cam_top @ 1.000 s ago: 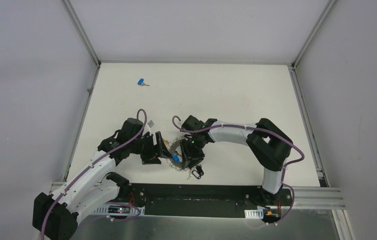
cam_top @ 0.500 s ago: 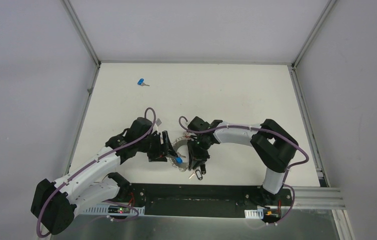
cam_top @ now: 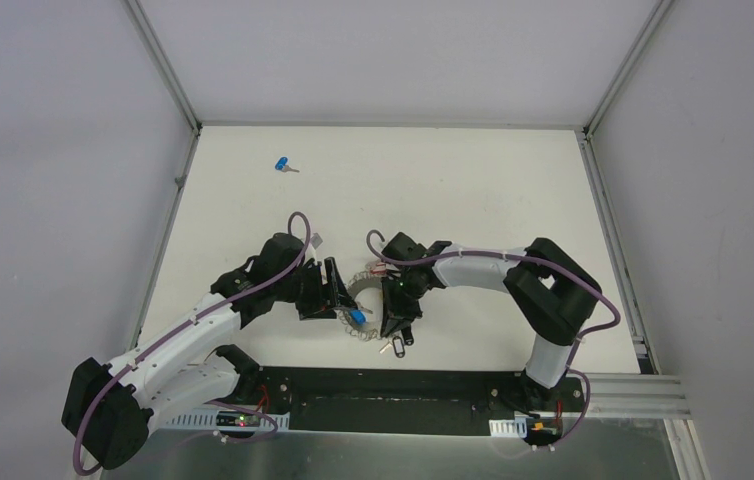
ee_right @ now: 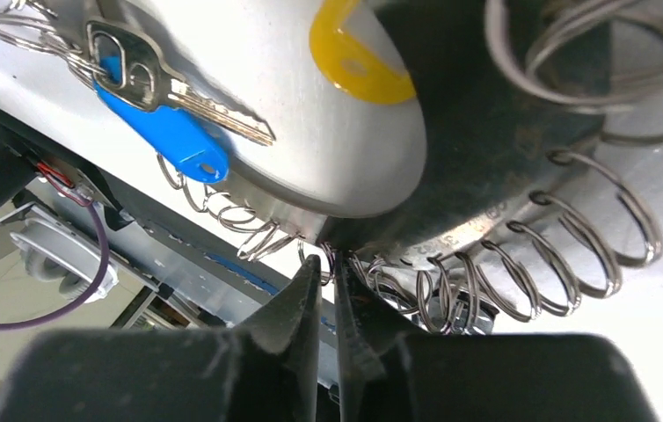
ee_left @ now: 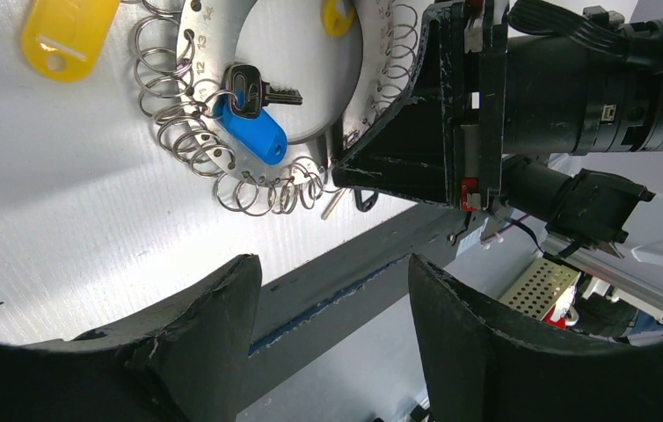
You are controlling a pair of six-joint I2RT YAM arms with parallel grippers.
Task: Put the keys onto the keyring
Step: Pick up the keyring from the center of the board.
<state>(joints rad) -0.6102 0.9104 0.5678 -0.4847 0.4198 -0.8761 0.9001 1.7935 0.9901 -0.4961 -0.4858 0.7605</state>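
two states are seen: left end effector (ee_left: 332, 272) held open, right end effector (ee_right: 328, 272) clamped on keyring (ee_left: 209, 44) rim.

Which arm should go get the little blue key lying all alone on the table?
Left. The left gripper is open and empty, and the loose blue key lies on its side of the table. The right gripper looks pinched on the edge of the keyring.
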